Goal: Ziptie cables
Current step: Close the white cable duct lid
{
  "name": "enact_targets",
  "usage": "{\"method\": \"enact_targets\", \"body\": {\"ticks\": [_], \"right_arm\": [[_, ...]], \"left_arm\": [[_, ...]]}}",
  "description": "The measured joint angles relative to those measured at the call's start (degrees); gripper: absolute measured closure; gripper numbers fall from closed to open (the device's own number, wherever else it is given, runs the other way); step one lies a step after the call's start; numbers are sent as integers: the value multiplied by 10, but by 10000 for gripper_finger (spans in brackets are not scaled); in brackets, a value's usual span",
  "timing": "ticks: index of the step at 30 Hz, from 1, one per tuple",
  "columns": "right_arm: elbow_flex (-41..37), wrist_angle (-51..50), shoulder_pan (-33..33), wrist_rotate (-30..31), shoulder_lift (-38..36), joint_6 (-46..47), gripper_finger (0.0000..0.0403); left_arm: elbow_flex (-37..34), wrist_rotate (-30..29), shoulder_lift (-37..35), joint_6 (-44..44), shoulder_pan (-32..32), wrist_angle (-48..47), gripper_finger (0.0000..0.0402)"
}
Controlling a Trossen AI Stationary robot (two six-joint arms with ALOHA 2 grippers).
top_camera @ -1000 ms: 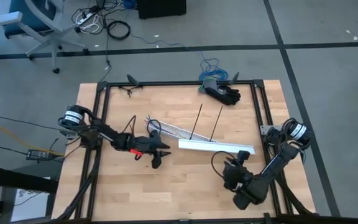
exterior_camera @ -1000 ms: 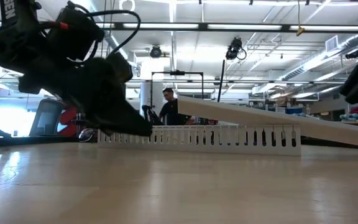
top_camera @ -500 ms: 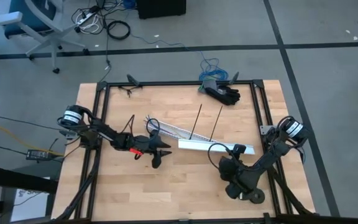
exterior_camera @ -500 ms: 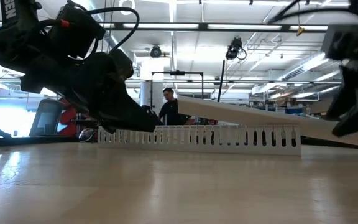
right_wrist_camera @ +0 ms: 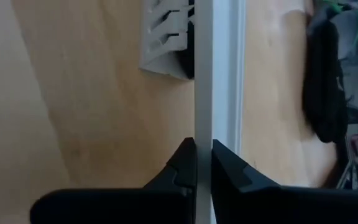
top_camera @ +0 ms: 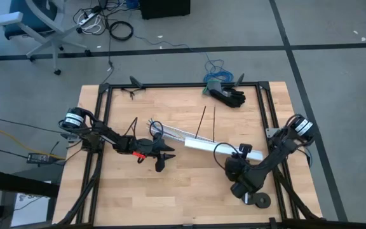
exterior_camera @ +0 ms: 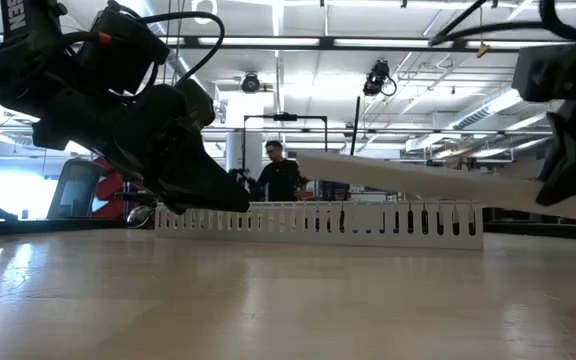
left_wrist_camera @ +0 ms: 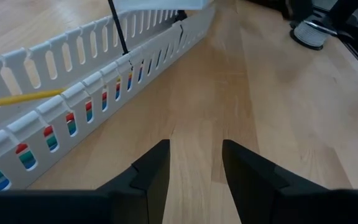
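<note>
One second on: kept the left gripper (left_wrist_camera: 194, 149) low over the bench (top_camera: 126, 184) beside the slotted channel (left_wrist_camera: 73, 93), unmoved, parted, empty. Left the cables (left_wrist_camera: 17, 101) inside that channel. Nudged one of the zipties (top_camera: 213, 124) leftward. Swung the right gripper (right_wrist_camera: 204, 146) inward, clamped onto the white cover strip (right_wrist_camera: 219, 62).

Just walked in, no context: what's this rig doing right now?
Cable-tying setup, mid-prep. The right gripper has its jaws shut on the flat white cover strip, holding it at one end so it slants above the white slotted channel. The left gripper hovers low beside the channel's other end, jaws apart, holding nothing. Coloured cables lie inside the channel, and two black zipties stick out of it. Nothing is tied yet.
</note>
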Motion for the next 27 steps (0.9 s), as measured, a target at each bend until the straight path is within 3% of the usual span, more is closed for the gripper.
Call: {"method": "enact_targets", "body": {"ticks": [9, 19, 23, 27], "right_arm": [[0, -8, -13, -48, -182, -62, 396], [-113, 158, -170, -281, -440, -230, 397], [-172, 220, -254, -373, -508, -277, 397], [-238, 299, -339, -506, -537, -320, 397]], "left_arm": [[0, 0, 0, 1, 0, 0, 244], [0, 0, 0, 1, 0, 0, 244], [0, 0, 0, 6, 1, 0, 244], [0, 0, 0, 33, 6, 5, 244]]}}
